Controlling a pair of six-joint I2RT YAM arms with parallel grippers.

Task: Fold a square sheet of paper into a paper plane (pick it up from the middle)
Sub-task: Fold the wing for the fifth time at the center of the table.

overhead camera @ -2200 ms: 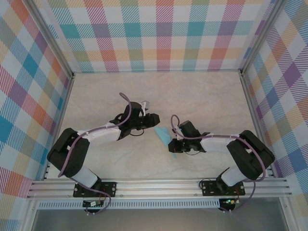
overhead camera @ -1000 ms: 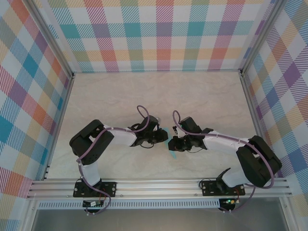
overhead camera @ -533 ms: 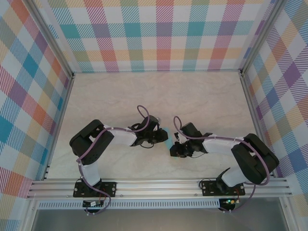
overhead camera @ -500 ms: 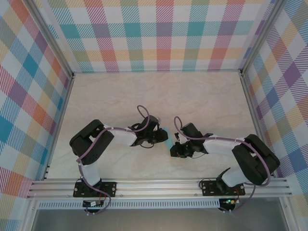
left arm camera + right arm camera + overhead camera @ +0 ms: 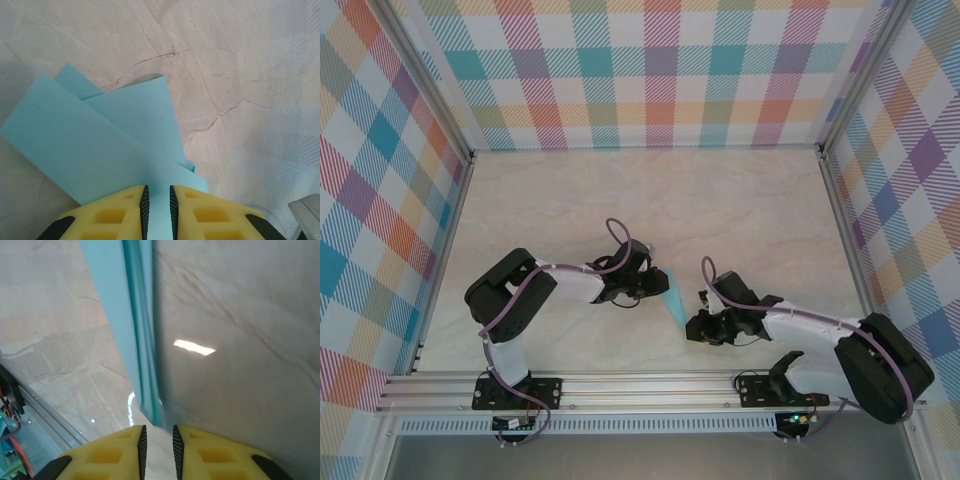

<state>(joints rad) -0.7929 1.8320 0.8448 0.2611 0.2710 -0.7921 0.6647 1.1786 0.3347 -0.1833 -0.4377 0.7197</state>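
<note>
The square sheet of paper is folded into a slim light blue dart, the paper plane (image 5: pixel 673 298), lying slantwise at the table's middle. My left gripper (image 5: pixel 660 287) rests on it, slightly open. In the left wrist view the layered blue flaps (image 5: pixel 115 145) fan out ahead of the left gripper (image 5: pixel 157 200), with paper lying beneath the parted yellow fingers. My right gripper (image 5: pixel 692 327) sits just near-right of the plane's lower tip. In the right wrist view the folded edge (image 5: pixel 127 315) ends just ahead of the right gripper (image 5: pixel 157 437), whose jaws stand slightly open with bare table between them.
The marble-look table (image 5: pixel 650 200) is walled on three sides by checked panels (image 5: pixel 660 70). An aluminium rail (image 5: pixel 650 385) with both arm bases runs along the near edge.
My right gripper has opened off the paper and drawn back toward the near right. The left gripper has come down onto the plane, and more of the blue paper shows between the arms.
</note>
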